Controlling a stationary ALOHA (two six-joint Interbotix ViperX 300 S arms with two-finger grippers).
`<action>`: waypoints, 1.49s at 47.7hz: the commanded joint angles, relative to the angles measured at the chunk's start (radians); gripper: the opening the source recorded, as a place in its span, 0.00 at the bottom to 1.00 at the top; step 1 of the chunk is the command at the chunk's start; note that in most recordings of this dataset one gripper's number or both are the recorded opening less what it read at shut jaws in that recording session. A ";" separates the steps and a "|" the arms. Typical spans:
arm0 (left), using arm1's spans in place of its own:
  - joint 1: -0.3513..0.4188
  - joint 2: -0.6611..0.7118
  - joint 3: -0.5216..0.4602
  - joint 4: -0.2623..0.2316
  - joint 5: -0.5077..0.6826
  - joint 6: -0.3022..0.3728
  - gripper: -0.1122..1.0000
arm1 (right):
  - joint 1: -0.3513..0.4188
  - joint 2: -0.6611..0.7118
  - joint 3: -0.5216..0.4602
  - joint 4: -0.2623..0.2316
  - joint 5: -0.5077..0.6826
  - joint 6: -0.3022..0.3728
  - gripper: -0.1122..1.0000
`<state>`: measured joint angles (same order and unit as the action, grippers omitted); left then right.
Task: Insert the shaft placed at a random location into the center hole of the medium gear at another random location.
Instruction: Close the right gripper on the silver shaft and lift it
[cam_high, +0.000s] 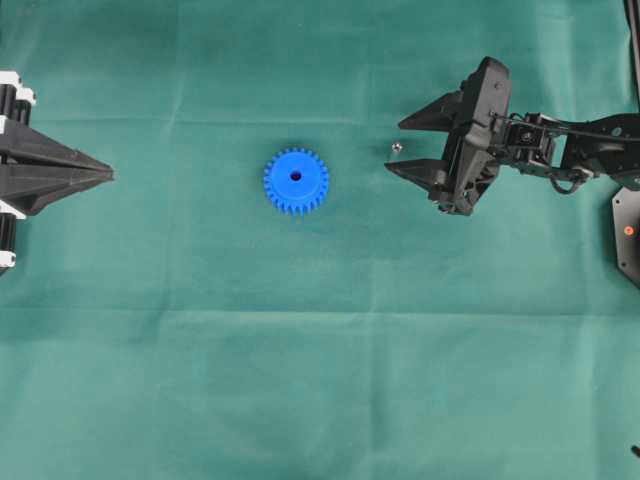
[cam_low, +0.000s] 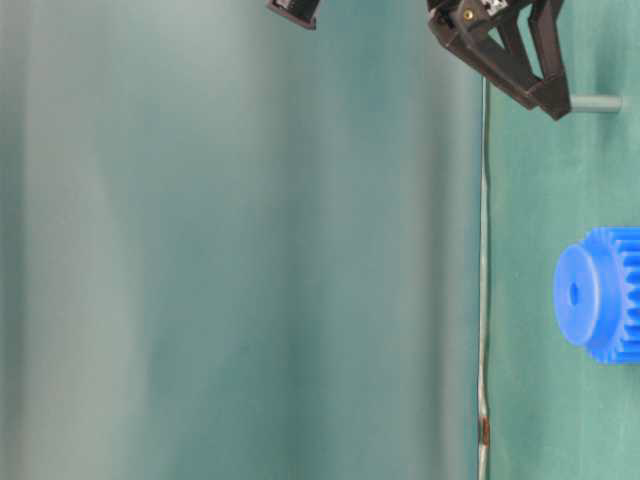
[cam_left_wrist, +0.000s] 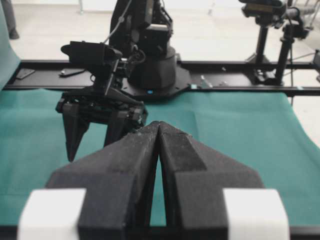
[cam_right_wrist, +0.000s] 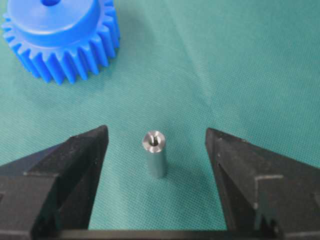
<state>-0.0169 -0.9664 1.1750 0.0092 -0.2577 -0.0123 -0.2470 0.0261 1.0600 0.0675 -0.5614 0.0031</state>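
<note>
The shaft (cam_right_wrist: 154, 152), a small silver pin, stands upright on the green cloth. My right gripper (cam_right_wrist: 156, 132) is open, with one finger on each side of the shaft and neither touching it. From overhead, the shaft (cam_high: 394, 149) sits between the right gripper's tips (cam_high: 394, 148). The blue medium gear (cam_high: 296, 181) lies flat to the left of them, its center hole (cam_high: 296, 176) facing up and unobstructed. My left gripper (cam_high: 108, 175) rests at the far left, shut and holding nothing, its tips (cam_left_wrist: 158, 124) pressed together. In the table-level view, the shaft (cam_low: 596, 103) stands apart from the gear (cam_low: 600, 293).
Green cloth (cam_high: 320, 380) covers the whole table. The right arm's base plate (cam_high: 628, 230) sits at the right edge. Behind the cloth, the left wrist view shows a black rail (cam_left_wrist: 235, 80) and camera stands (cam_left_wrist: 262, 35).
</note>
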 joint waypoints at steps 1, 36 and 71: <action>-0.002 0.008 -0.023 0.003 -0.002 -0.002 0.10 | -0.003 -0.008 -0.015 0.005 -0.014 -0.012 0.81; -0.002 0.006 -0.023 0.003 0.017 -0.012 0.10 | -0.003 -0.008 -0.017 -0.003 -0.003 -0.017 0.22; -0.002 0.006 -0.025 0.003 0.020 -0.014 0.10 | -0.005 -0.273 -0.074 -0.003 0.281 -0.018 0.22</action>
<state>-0.0169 -0.9664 1.1750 0.0107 -0.2347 -0.0245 -0.2485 -0.2102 1.0124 0.0644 -0.3037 0.0031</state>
